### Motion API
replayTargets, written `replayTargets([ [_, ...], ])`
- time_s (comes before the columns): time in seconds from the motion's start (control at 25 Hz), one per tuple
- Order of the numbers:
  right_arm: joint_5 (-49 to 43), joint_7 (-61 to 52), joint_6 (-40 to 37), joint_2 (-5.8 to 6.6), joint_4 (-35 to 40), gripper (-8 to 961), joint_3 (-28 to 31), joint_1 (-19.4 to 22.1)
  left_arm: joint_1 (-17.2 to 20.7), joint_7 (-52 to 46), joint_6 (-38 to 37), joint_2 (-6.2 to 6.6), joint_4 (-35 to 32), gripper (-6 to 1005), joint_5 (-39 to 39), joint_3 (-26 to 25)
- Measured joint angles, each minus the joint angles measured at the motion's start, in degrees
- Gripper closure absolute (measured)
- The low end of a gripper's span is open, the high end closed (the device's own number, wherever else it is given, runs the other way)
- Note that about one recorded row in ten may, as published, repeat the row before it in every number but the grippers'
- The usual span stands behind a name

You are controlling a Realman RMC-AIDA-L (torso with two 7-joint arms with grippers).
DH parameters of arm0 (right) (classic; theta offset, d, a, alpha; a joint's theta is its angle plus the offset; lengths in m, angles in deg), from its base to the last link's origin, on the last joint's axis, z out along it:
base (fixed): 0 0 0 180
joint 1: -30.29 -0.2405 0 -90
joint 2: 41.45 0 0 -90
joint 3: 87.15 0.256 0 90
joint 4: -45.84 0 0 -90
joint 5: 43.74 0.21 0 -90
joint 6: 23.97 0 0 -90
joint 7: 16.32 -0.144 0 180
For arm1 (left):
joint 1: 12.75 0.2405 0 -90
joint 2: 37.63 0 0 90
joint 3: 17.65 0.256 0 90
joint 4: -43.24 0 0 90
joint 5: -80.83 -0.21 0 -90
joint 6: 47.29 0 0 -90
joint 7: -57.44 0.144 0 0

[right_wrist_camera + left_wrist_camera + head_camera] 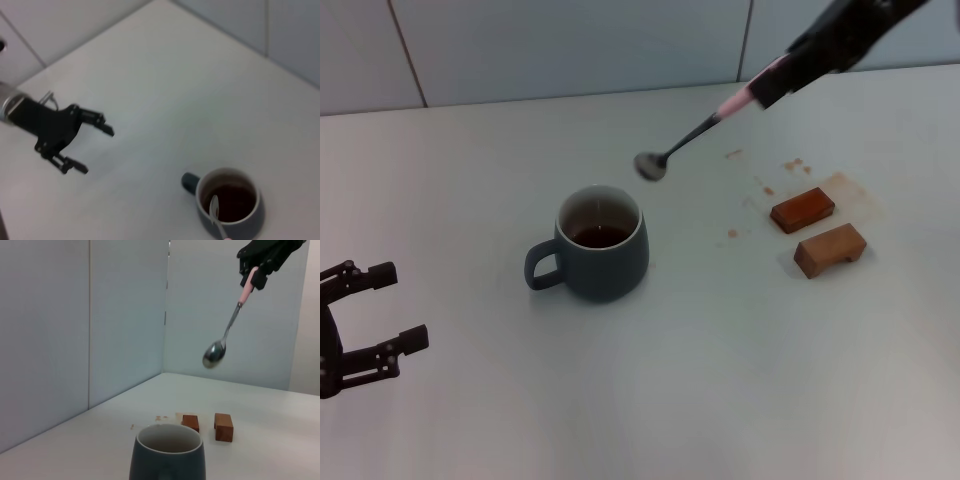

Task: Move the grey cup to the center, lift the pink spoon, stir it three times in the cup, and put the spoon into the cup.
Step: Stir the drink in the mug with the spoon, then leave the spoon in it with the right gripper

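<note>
A white table [740, 400] fills the scene under even, soft light. Pale grey-blue wall panels [570, 45] with thin dark seams rise along its far edge, meeting at a corner [167, 305]. Small brown stains [790, 170] mark the tabletop near the right side.

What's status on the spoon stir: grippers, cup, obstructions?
Right gripper shut on pink spoon, held high above the table. Left gripper open, parked left of grey cup. Two brown blocks right of cup, off the path.
</note>
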Motion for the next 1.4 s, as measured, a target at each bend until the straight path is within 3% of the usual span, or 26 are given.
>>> replayTargets([
  [0.2, -3.74, 0.64, 2.33, -0.69, -6.91, 841, -3.47, -4.25, -0.19, 0.00, -0.01, -0.08, -0.06, 160, -0.07, 0.05],
  [0.64, -8.78, 4.17, 13.85, -2.68, -20.41, 835, -10.02, -9.16, -0.46, -0.01, 0.04, -0.31, -0.05, 160, -0.08, 0.05],
  [0.96, -16.05, 7.61, 20.99, -5.21, -29.29, 830, -10.50, -14.26, -0.51, -0.14, 0.05, -0.41, 0.01, 160, -0.07, 0.04],
  [1.4, -21.48, 8.75, 24.47, -7.50, -36.55, 824, -11.44, -19.54, -0.32, -0.03, 0.11, -0.92, 0.03, 160, -0.08, 0.04],
])
